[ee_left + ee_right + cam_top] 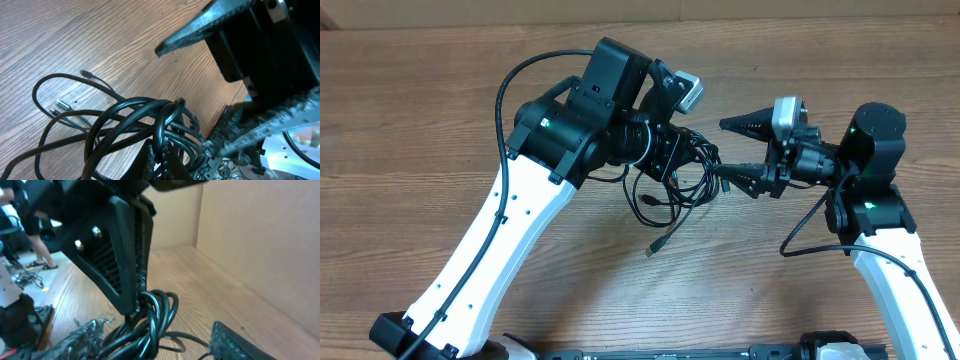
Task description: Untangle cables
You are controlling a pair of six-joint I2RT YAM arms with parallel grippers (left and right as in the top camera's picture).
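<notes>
The cables [665, 190] are a bundle of thin black loops held up above the wooden table, with one plug end [653, 248] trailing toward the front. My left gripper [688, 152] reaches down into the top of the bundle. In the left wrist view it [162, 160] is shut on a loop of the cables [130, 112]. My right gripper [720, 148] points left at the bundle and is open, its lower finger against the right side of the loops. In the right wrist view the cables [160, 312] hang between its spread fingers [80, 335], under the left gripper's black fingers [125, 270].
Loose cable ends with small plugs [60, 106] hang above the wood to the left of the bundle. A cardboard wall [260, 245] stands behind the table. A black rail [670, 352] runs along the front edge.
</notes>
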